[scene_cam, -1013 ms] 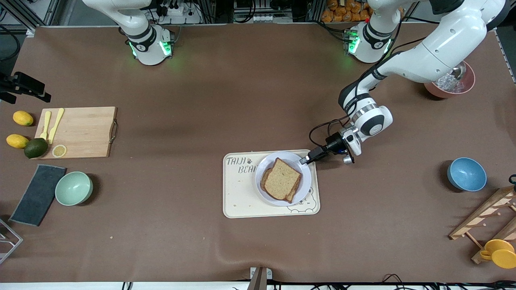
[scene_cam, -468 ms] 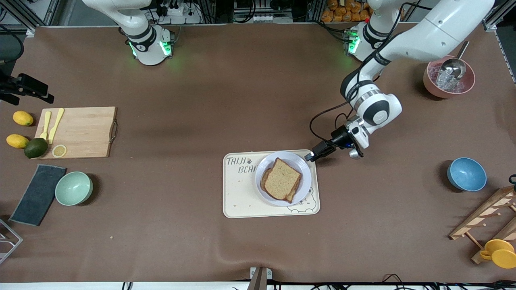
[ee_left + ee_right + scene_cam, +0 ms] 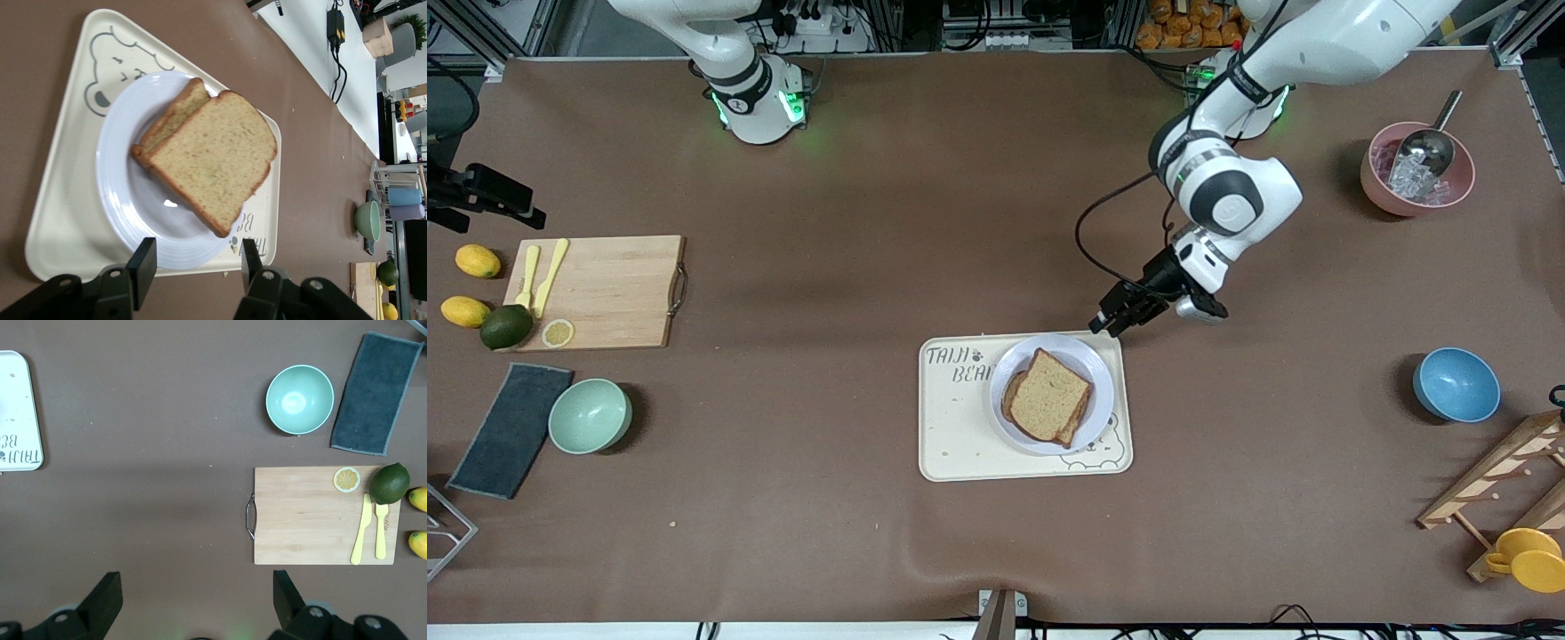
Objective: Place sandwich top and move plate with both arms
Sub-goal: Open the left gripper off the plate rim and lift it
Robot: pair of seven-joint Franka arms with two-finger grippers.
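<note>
Brown wholemeal bread, the squarish sandwich top, lay on a lower slice on the small round lavender-white plate, which sat on the cream rectangular tray at frame centre. Placement looked complete; the plate move was not yet begun. Upper right of the plate, the left gripper hovered over the tray's edge, fingers spread and empty. The right gripper, at the left edge of the front view, waited with fingers apart. The next move probably called for both grippers to take the plate's rim.

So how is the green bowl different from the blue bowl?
The mint green bowl sits toward the right arm's end of the table, beside a dark cloth; the blue bowl sits toward the left arm's end, beside a wooden rack. One is pale green, the other blue. Both are round, upright and look empty.
</note>
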